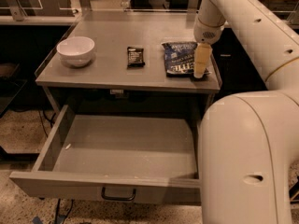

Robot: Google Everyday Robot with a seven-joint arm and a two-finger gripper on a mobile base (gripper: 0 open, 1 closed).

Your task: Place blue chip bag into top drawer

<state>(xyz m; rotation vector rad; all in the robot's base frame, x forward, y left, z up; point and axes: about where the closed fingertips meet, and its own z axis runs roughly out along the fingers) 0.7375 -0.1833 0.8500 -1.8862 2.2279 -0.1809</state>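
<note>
The blue chip bag [180, 58] lies flat on the grey tabletop near its right front corner. My gripper [200, 68] points straight down at the bag's right edge, its tip at or just above the bag. The top drawer [122, 149] is pulled wide open below the tabletop, its inside bare, its dark pull handle [118, 194] at the middle of the front panel. My white arm comes down from the upper right.
A white bowl [75, 50] stands at the table's left. A small black wrapped bar [135, 56] lies in the middle. My arm's large white body [247, 157] fills the lower right, beside the drawer's right side. A person sits behind the table.
</note>
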